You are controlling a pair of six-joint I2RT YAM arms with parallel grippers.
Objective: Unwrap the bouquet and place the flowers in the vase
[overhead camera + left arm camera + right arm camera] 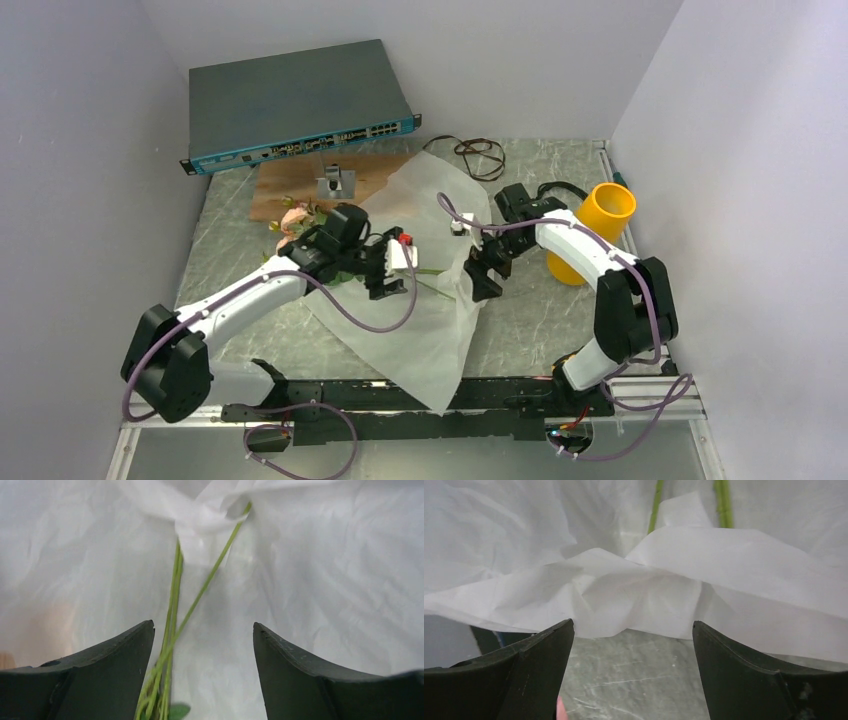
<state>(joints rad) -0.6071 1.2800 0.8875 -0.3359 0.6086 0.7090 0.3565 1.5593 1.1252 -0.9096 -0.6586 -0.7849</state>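
Left wrist view: we see the flower stems (pixel 172 625) between the open jaws of the left gripper (pixel 202 640). The right gripper (pixel 633 640) is open too, with the paper sheet (pixel 639 600) just ahead of its jaws.

1. From above, the left arm (pixel 262 290) covers most of the flowers (pixel 293 222); only a few pink blooms show.
2. In the left wrist view the stems (pixel 172 605) vanish under a paper (pixel 325 580) fold and run off the bottom edge.
3. The right arm (pixel 585 250) hides part of the vase's (pixel 605 212) lower end.
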